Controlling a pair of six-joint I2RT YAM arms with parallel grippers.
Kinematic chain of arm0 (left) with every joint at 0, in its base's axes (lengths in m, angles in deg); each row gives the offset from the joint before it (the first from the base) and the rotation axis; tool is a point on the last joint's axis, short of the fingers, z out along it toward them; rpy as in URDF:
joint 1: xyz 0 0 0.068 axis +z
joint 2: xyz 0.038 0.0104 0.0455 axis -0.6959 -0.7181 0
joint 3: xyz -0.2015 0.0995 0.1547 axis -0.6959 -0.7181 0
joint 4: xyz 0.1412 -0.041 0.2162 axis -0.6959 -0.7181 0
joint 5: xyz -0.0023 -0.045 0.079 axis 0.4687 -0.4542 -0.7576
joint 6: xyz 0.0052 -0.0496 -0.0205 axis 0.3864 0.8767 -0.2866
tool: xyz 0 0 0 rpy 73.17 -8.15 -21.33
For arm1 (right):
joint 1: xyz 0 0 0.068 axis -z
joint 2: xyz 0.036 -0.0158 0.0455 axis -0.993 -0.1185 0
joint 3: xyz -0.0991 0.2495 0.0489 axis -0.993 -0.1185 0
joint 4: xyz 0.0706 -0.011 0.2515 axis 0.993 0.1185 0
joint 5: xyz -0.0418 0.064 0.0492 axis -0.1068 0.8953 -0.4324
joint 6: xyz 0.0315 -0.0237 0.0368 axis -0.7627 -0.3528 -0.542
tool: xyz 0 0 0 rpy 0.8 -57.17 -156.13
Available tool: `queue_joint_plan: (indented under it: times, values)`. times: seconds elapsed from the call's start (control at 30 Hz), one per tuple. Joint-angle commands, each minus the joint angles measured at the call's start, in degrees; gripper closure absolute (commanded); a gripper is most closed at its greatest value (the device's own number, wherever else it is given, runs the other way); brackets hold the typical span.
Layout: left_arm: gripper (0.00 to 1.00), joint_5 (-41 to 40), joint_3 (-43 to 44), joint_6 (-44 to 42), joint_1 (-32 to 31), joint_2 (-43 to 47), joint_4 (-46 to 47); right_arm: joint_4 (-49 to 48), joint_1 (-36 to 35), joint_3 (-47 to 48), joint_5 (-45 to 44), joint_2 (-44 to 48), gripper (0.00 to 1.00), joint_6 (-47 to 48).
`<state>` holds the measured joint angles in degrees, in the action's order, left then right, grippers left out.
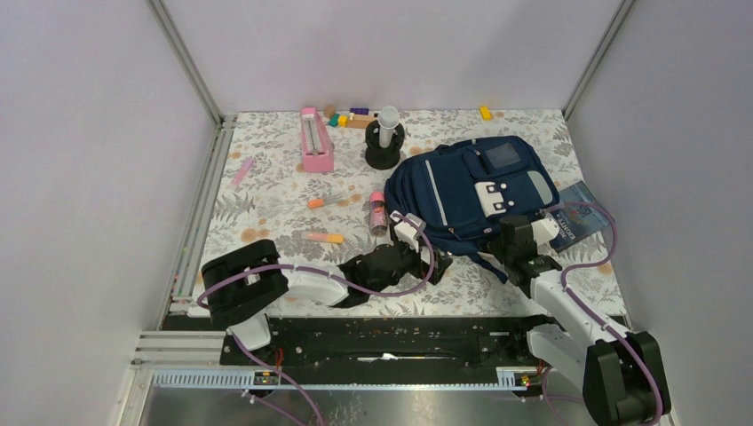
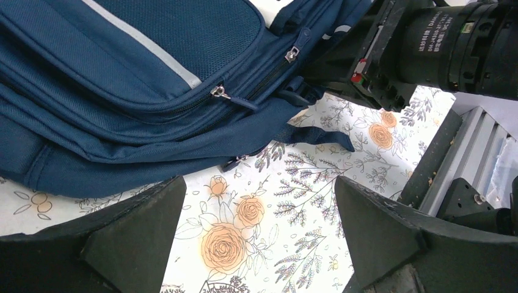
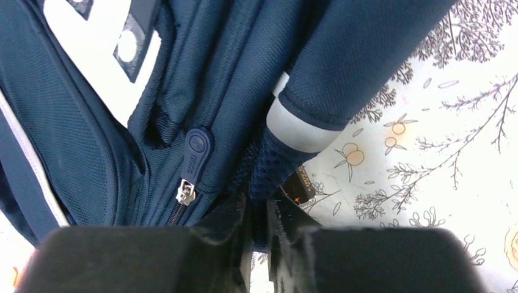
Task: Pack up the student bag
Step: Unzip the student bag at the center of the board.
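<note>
Scene: floral tablecloth (image 1: 266,222), seen from above; both arms reach in from the near edge.
Student bag (image 1: 462,191): navy backpack lying flat, front up, right of centre. White-grey patches and a thin light stripe show on the front.
Left gripper (image 2: 256,244): jaws wide apart, nothing betw. them. It hangs low over bare cloth just beside the bag's near edge, apart from the fabric.
Right gripper (image 3: 259,241): jaws drawn narrow and pinched on dark mesh at the end of a strap (image 3: 342,55), at the middle of the bag's near edge (only a sliver of gap shows).
Zip pull (image 3: 196,149): navy tab, hangs just left of the right fingers; the zip below it looks closed.
Front-pocket zip (image 2: 220,91): closed as far as the left wrist view shows.
Booklet (image 1: 577,220): dark blue, against the bag's right side.
Pink bottle (image 1: 377,211): upright, just left of the bag.
Black stand (image 1: 384,153): holds an upright pale cylinder, near the bag's far-left corner.
Pink tray (image 1: 317,140): far side, left of the stand.
Markers (image 1: 324,201): two orange-pink ones, lying left of the bottle.
Small blocks (image 1: 351,115): coloured, at the back edge — one yellow block (image 1: 486,112) sits well apart to the right.
</note>
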<state>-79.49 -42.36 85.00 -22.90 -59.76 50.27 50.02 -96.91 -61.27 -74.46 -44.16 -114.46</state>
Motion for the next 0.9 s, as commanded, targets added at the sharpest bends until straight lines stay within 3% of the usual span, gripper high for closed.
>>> queue_joint_plan:
  times: [0.0, 0.03, 0.2, 0.6, 0.77, 0.87]
  values:
    - [0.01, -3.34, -1.82, 3.53, 0.31, 1.55, 3.33, -2.37, 0.22, 2.54, 0.60, 0.72, 0.96, 2.05]
    - [0.01, -3.32, -2.31, 4.26, 0.44, 1.74, 3.82, -1.83, 0.26, 2.91, 1.00, 2.14, 1.00, 2.27]
    - [0.01, -2.84, -2.56, 6.92, 0.47, 0.00, 5.98, 3.54, 0.27, 5.91, 1.29, 10.05, 1.00, 3.09]
    - [0.07, -1.32, 1.78, 11.78, 0.59, -5.18, 7.95, 10.08, 0.27, 10.12, 5.84, 15.21, 1.00, 1.67]
    - [0.28, 4.46, 1.37, 17.51, 4.17, -7.18, 8.59, 12.38, 0.27, 12.34, 6.64, 17.32, 1.00, 1.65]
    - [0.32, 9.73, -0.54, 16.31, 4.70, -7.74, 14.64, 13.53, 0.28, 13.40, 6.24, 18.16, 1.00, 2.10]
